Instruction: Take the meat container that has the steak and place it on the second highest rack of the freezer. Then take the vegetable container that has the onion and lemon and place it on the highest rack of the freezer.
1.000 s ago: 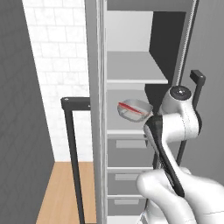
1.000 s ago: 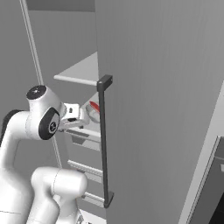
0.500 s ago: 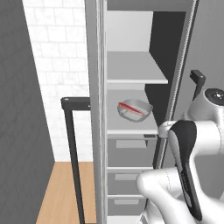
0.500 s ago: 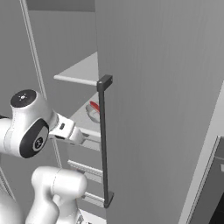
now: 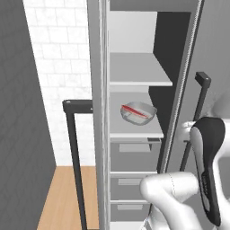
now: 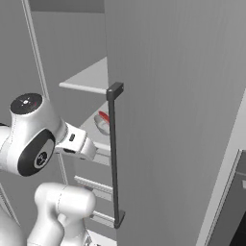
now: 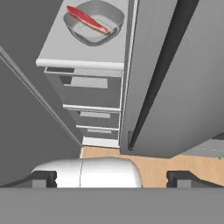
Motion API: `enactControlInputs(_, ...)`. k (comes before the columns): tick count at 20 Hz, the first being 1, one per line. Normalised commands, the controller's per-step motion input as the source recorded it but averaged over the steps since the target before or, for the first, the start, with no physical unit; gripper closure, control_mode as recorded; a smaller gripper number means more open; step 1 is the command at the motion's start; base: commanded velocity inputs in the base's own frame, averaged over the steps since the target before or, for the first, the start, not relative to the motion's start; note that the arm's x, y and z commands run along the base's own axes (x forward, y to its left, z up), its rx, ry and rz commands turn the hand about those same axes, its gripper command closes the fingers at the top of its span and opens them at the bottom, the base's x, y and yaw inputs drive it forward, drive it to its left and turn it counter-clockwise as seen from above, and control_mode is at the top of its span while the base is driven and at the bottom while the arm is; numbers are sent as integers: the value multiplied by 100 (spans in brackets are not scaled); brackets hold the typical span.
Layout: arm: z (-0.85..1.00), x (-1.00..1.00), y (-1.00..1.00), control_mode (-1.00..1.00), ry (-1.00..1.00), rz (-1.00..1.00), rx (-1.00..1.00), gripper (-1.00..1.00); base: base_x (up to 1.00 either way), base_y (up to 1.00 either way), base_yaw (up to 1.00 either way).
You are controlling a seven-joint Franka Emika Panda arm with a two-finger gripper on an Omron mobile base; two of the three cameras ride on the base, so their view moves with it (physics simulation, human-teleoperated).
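The meat container (image 5: 138, 112), a shallow grey bowl holding the red steak (image 5: 134, 110), rests on the lower of the freezer's (image 5: 134, 148) two open shelves. The highest rack (image 5: 139, 74) above it is bare. In the hand view the container (image 7: 94, 22) and steak (image 7: 86, 18) lie at the top, far from my gripper (image 7: 111, 178), whose fingertips (image 7: 43, 177) stand wide apart with nothing between them: open. In the right base view the freezer door hides most of the container (image 6: 102, 123). The vegetable container with the onion and lemon is out of view.
The open freezer door, with its long dark bar handle (image 6: 114, 153), stands close to the arm's right. Drawers (image 7: 89, 94) sit under the shelves. A second dark handle (image 5: 74, 148) rises on the left, in front of a white tiled wall (image 5: 54, 67). Wooden floor (image 5: 67, 197) lies below.
The arm has drawn back from the shelf, towards the door side. The meat container has stayed on its shelf. The jaws have stayed open.
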Motion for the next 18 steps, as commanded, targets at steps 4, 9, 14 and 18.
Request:
enactControlInputs(4,0,-32,-7,-100,0,4,0,-100,0,0,0)
enactControlInputs(9,2,-13,8,-100,0,0,0,-100,0,0,0)
enactControlInputs(14,1,0,9,100,0,0,0,-100,-11,0,0)
enactControlInputs(18,0,0,0,100,0,0,0,-100,-97,-13,-11)
